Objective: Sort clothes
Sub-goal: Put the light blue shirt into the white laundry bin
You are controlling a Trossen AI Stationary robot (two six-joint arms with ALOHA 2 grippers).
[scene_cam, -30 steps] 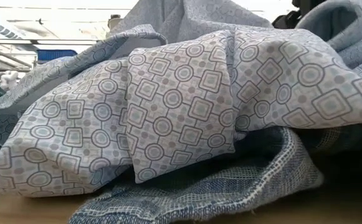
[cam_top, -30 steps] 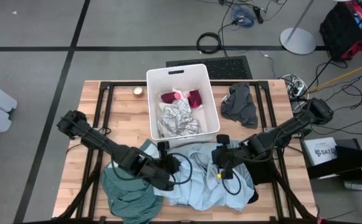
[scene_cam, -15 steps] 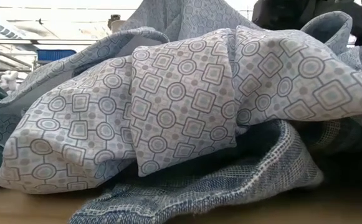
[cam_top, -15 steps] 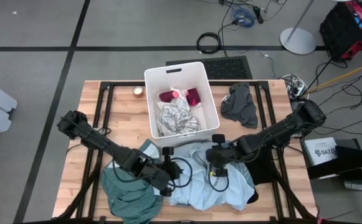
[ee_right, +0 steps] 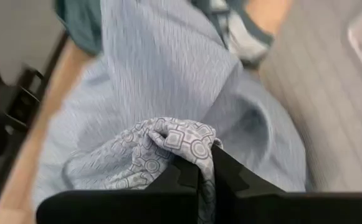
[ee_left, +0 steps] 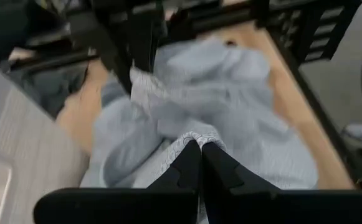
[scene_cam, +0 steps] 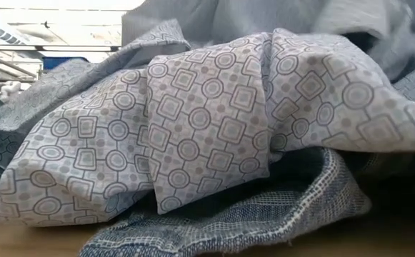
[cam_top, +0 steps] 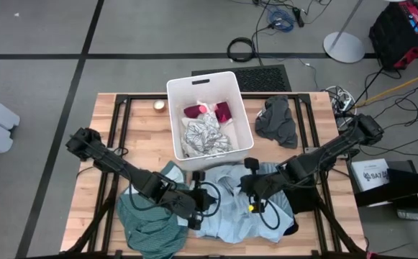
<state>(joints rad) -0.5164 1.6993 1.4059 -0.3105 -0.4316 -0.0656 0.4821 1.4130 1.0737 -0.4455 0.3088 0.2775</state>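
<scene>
A: Report the left tool (cam_top: 198,216).
B: It is raised over the front centre of the worktop (cam_top: 144,122), at the left edge of the light blue garment (cam_top: 230,208). Its fingers (ee_left: 187,168) are pressed together on a fold of the patterned fabric (ee_left: 181,146), which shows between their tips in the left wrist view.

A: Report the right tool (cam_top: 250,196).
B: It is on the same light blue garment, nearer its right side. Its fingers (ee_right: 187,174) are clamped on a bunched fold of the grey geometric-print cloth (ee_right: 181,140); the fold rises out of the jaws in the right wrist view.

A: Location of the remaining clothes?
B: The teal green garment (cam_top: 147,226) lies at the front left, partly under the light blue one. The dark grey garment (cam_top: 277,122) lies alone on the right rear of the worktop. A black piece (cam_top: 306,198) lies under the right arm, near the right edge.

A: Contents of the white plastic bin (cam_top: 209,83)?
B: A maroon piece (cam_top: 209,111) toward the rear and a grey patterned piece (cam_top: 205,137) toward the front.

A: Low view?
B: The print cloth (scene_cam: 193,135), with circles and squares, fills the frame. A blue woven piece with a white edge (scene_cam: 278,214) lies beneath it on the worktop.
</scene>
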